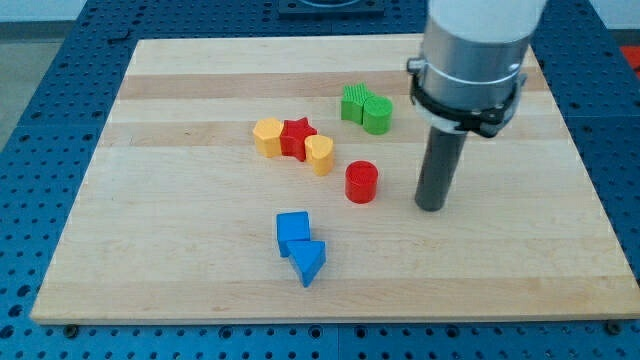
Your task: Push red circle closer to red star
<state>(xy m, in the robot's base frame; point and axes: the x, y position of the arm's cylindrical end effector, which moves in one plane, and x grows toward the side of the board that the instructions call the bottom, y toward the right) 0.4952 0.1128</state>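
Camera view, single frame. No hand on this arm, so nothing grasped or released: just dark rod under grey cylinder w/ black collar. My tip (432, 207) down on wooden counter (180, 270), right of centre. Touching no block.

Nearest block: red circle (361, 182), just to view's left of tip, small gap between, upright, standing alone.

Further left and slightly toward view's top: row of three, packed tight. Yellow heart (319, 154) at right end, closest to red circle but apart from it. Red star (297, 136) in middle, wedged between yellow heart and yellow hexagon-ish block (268, 136) at left end. Star touching both yellows, as far as can be told. So yellow heart sits roughly between red circle and red star.

Toward view's top from red circle: two green blocks touching, one ribbed/squarish (353, 103), one rounded (377, 114). Exact shapes hard to tell.

Toward view's bottom-left of red circle: blue square-ish block (293, 230) w/ blue triangle (308, 262) just below, touching. Well apart from tip.

Blue perforated bench (40, 120) around counter edges.
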